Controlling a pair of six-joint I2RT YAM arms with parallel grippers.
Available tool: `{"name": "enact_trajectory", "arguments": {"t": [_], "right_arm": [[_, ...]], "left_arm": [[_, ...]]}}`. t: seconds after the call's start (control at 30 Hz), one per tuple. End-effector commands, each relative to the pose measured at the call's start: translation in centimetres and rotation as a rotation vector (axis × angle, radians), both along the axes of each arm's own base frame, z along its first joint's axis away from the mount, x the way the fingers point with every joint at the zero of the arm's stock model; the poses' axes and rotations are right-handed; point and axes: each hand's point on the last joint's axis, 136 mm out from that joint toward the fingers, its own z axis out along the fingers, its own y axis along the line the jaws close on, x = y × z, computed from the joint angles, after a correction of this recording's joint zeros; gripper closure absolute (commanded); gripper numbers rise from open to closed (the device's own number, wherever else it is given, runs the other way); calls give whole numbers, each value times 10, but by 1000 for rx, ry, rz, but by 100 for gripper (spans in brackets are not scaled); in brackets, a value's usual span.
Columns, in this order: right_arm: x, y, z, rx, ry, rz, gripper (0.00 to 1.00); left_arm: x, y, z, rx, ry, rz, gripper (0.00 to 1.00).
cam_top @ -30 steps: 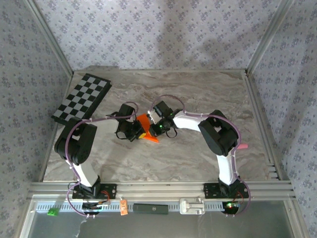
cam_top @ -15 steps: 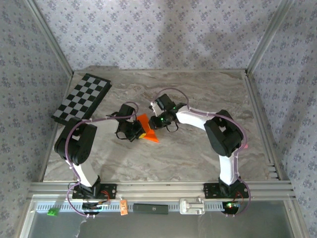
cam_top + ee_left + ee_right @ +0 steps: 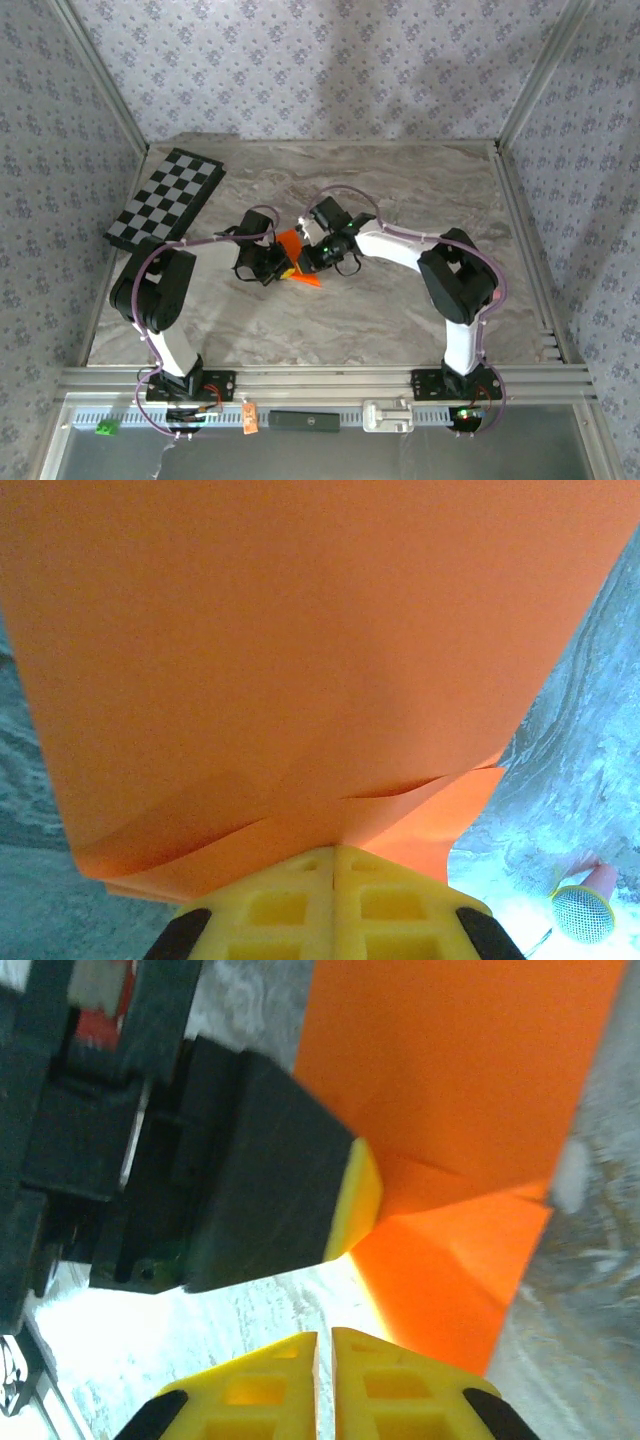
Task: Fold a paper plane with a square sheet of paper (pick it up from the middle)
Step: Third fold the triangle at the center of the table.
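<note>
- Along the near edge runs an aluminium rail (image 3: 330,381). A small orange tag (image 3: 250,418) and a green tag (image 3: 105,428) sit just below it, and any print on them is too small to read.
- Both arms are bolted at that rail and reach in over the marbled bench (image 3: 420,190), meeting a little left of its middle.
- The left hand (image 3: 334,852) is fully closed, its yellow pads pinched on the lower edge of the orange paper (image 3: 300,630). The paper rises from the grip as a broad creased panel with a folded flap layered beneath.
- The right hand (image 3: 325,1338) has its fingers almost together, with only a sliver between them and nothing in that sliver. Its tips are just beside the paper's pointed lower fold; I cannot tell whether they touch it.
- From above, the paper sits between the two hands, one sharp tip pointing toward the near edge.
- A black-and-white checkerboard (image 3: 165,198) lies at the far-left corner, well apart from the paper.
</note>
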Motion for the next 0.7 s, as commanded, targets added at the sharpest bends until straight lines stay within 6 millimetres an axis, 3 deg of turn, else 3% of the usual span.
{"name": "enact_trajectory", "arguments": {"t": [0.0,0.3,0.67], "right_arm": [[-15,0,-19,-45,58,49,89],[-16,-6,-39,-102,69,41,90],[-12,-12,-49,-132,67,21,90]], "left_arm": [[-15,18,-32,106,72,31,96],[-16,18,-33,105,75,28,96],[-18,17,-35,103,82,16,96]]}}
